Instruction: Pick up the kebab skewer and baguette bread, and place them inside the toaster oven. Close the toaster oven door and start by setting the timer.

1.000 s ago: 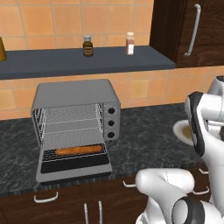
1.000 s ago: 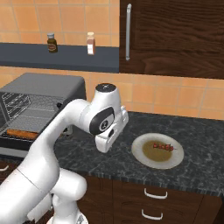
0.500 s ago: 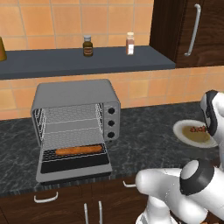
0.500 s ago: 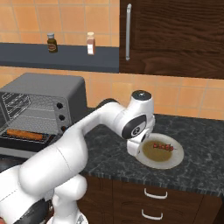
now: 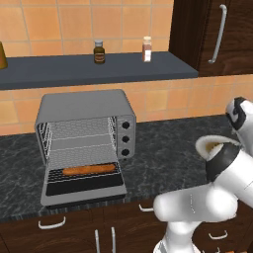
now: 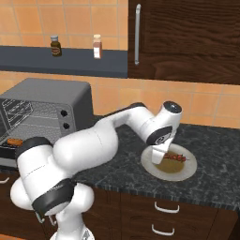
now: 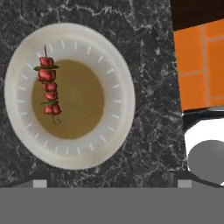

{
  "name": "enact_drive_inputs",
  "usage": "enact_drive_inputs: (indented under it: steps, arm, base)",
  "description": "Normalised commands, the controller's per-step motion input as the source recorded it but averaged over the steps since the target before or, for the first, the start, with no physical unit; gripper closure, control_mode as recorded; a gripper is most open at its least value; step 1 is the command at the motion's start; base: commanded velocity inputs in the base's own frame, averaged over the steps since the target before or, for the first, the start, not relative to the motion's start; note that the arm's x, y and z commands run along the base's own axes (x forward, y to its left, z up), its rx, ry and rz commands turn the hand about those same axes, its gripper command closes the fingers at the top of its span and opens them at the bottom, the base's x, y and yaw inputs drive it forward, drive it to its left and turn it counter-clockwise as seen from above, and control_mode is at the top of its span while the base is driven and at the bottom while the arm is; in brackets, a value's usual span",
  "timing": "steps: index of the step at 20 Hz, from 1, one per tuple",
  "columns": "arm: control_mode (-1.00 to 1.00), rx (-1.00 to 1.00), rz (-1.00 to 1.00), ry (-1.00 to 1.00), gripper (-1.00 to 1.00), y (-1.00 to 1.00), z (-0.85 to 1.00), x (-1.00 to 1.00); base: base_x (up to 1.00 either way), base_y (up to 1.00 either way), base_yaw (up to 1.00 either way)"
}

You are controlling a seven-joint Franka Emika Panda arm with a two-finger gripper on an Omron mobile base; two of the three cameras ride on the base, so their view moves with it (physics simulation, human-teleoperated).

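The kebab skewer [image 7: 49,85], red and dark chunks on a thin stick, lies toward the back right of a white plate [image 7: 119,78] with a brown centre. My gripper [image 7: 112,183] hovers open above the plate, with nothing between its fingers. From the right base view the gripper [image 6: 158,155] hangs over the plate's [image 6: 187,169] left edge, and the skewer [image 6: 176,158] lies just to its right. The baguette bread [image 5: 89,169] rests on the lowest rack of the grey toaster oven [image 5: 84,106]. The toaster oven door [image 5: 84,190] is folded down open.
Two small bottles [image 5: 99,51] [image 5: 147,48] stand on the dark shelf above the oven. A dark cabinet with a bar handle [image 5: 218,33] rises at the right. Orange wall tiles [image 7: 201,61] are close behind the plate. Black stone counter [image 5: 163,148] lies between oven and plate.
The arm has swung right, from the middle of the counter to above the plate. The jaws stayed open. Baguette and oven door have not moved.
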Motion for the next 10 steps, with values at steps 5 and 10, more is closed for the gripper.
enact_drive_inputs:
  steps: [5, 10]
  arm:
    - [-1.00, 0.03, 0.07, 0.00, -1.00, -0.15, -0.37, 0.56]
    - [-1.00, 0.00, -0.06, 0.00, -1.00, -0.28, -0.59, 0.37]
  base:
    - [0.00, 0.00, 0.00]
    - [0.00, 0.00, 0.00]
